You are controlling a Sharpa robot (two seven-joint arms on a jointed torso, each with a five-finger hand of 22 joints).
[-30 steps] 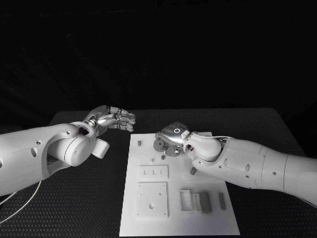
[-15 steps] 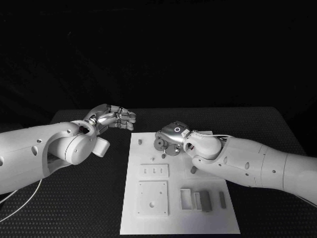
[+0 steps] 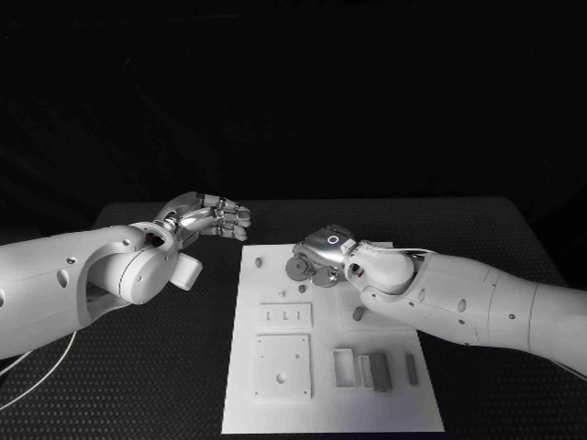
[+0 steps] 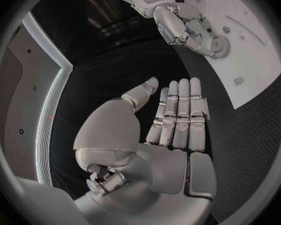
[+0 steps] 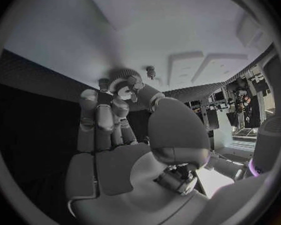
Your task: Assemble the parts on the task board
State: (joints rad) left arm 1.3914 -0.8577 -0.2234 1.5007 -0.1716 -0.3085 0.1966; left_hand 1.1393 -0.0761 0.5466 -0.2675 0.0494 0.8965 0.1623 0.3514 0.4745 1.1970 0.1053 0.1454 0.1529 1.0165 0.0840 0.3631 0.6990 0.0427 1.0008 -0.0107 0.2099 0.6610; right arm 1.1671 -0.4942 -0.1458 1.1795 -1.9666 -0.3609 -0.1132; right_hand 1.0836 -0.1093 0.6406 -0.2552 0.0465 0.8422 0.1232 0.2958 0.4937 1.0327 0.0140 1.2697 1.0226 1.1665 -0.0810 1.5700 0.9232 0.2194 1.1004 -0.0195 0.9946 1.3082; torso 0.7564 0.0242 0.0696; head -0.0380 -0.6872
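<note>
Your right robot hand pinches a round gear at the white board's 12 o'clock end. Your left robot hand, fingers together, holds nothing over the desk at 10 o'clock. Several small blocks lie loose toward 5 o'clock, so much assembly likely remains.

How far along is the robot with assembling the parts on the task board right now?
It looks early. On the task board, round gear-like parts sit at the far end, though whether they are seated cannot be told. In hand: the right robot hand rests its fingers on those gears. The left robot hand hovers beside the board, holding nothing. Left to do: the small blocks near the board's near end lie loose.
</note>
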